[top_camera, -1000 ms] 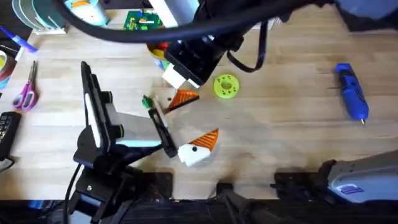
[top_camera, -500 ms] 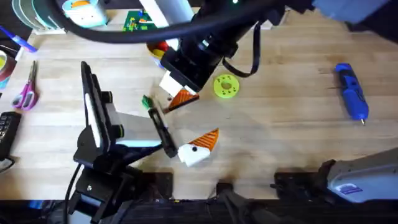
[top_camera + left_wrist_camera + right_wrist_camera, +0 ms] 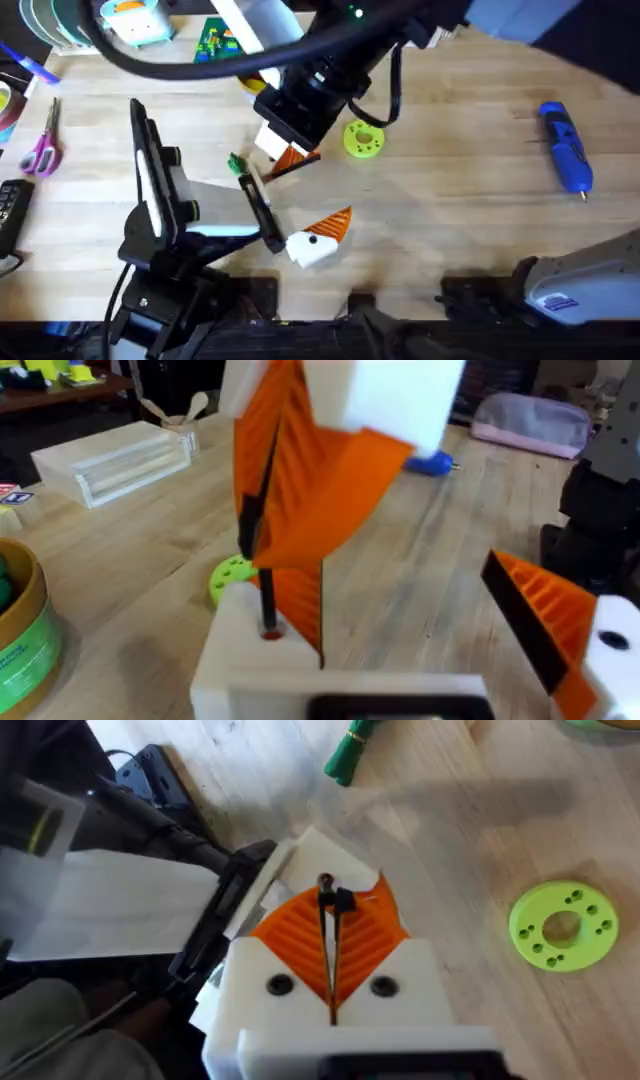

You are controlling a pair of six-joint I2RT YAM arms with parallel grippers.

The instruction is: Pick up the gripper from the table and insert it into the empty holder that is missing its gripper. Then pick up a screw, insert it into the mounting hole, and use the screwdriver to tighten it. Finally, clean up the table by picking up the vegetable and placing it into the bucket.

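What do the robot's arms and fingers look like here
Both arms are black with white segments. The right arm carries a looping black cable and a small green light. Each gripper, left gripper and right gripper, is a white block bearing orange ribbed fingers; the right's block shows two dark screw holes.

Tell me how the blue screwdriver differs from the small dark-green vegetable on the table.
Colour: the screwdriver is bright blue, while the vegetable is dark green.
Size: the screwdriver is clearly longer and thicker than the vegetable.
Place: the screwdriver lies far out on the right side of the table, while the vegetable lies left of the middle, close to the arms.
Both lie flat on the wood, held by nothing.
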